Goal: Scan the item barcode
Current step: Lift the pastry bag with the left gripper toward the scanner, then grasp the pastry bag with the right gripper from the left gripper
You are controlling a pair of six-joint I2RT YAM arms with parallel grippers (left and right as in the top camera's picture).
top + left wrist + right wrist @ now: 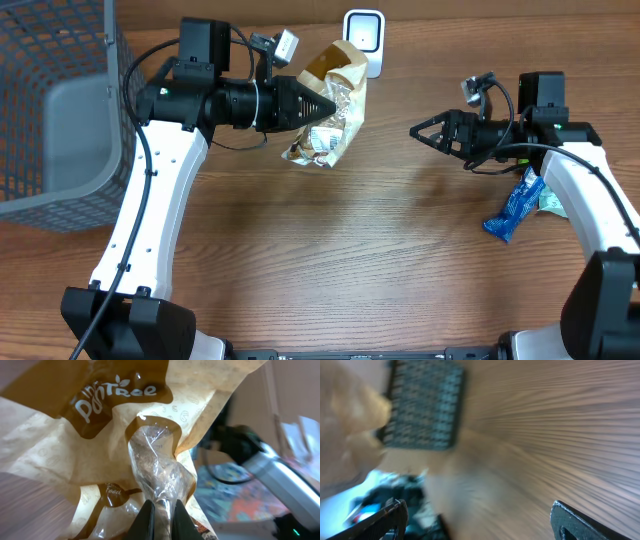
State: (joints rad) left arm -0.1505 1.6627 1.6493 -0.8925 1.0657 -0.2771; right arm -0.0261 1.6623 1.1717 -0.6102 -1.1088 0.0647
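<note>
Blue packet [515, 208] lies near-right, beside the right gripper [418, 131], spread wide and empty. Farther left, the left gripper [325, 107] pinches shut on a crinkled fold of the snack bag [342, 92]; that film could slip, or creases spoil the scan. Bag hangs off its fingertips, just before the far white scanner [363, 35]

left jaws clamped, right jaws spread wide

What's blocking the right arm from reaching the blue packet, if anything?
Probably nothing, so likely yes. The right gripper is open and empty, and the blue packet lies uncovered on the table. It sits behind the gripper, close against that arm's own forearm, so the arm would have to fold back tightly.
</note>
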